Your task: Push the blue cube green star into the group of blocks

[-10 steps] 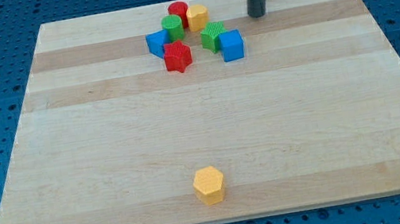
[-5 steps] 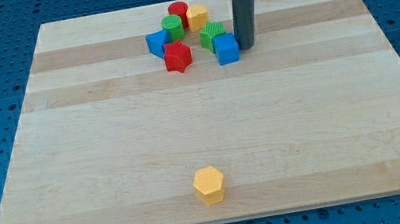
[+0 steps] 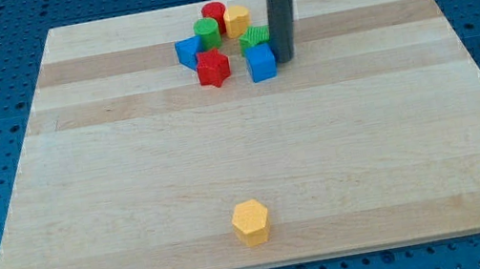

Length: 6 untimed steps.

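Camera view: my tip (image 3: 285, 57) stands on the wooden board (image 3: 246, 172), touching the blue cube (image 3: 261, 64) from its 3 o'clock side. It is a bare rod (no jaws to open or close). The green star (image 3: 254, 39) sits at the cube's 12 o'clock, partly hidden by the rod. A red star (image 3: 213, 68) lies at the cube's 9 o'clock. A yellow hexagonal block (image 3: 251, 222) sits well apart at 6 o'clock.

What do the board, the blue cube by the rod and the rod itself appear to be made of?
Board: pale wood, going by the grain and plank strips, with a smooth matte finish. Blue cube: probably plastic, uniform saturated colour, faint surface texture. Rod ending in my tip, at the cube's right: dark, matte; metal or plastic, unclear.
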{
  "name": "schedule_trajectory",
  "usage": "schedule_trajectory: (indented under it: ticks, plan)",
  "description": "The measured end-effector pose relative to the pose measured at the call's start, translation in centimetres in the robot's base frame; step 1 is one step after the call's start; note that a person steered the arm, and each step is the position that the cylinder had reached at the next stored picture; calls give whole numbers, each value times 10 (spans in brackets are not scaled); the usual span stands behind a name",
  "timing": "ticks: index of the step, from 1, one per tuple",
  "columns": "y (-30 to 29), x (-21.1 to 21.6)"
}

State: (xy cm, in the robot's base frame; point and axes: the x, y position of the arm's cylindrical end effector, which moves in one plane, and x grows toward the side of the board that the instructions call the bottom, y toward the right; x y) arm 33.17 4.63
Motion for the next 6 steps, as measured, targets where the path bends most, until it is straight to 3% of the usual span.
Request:
schedule_trajectory:
  ticks: [1, 3, 4, 6]
  plan:
    - [-16, -15]
    - [35, 0]
    - [26, 38]
    - [-32, 43]
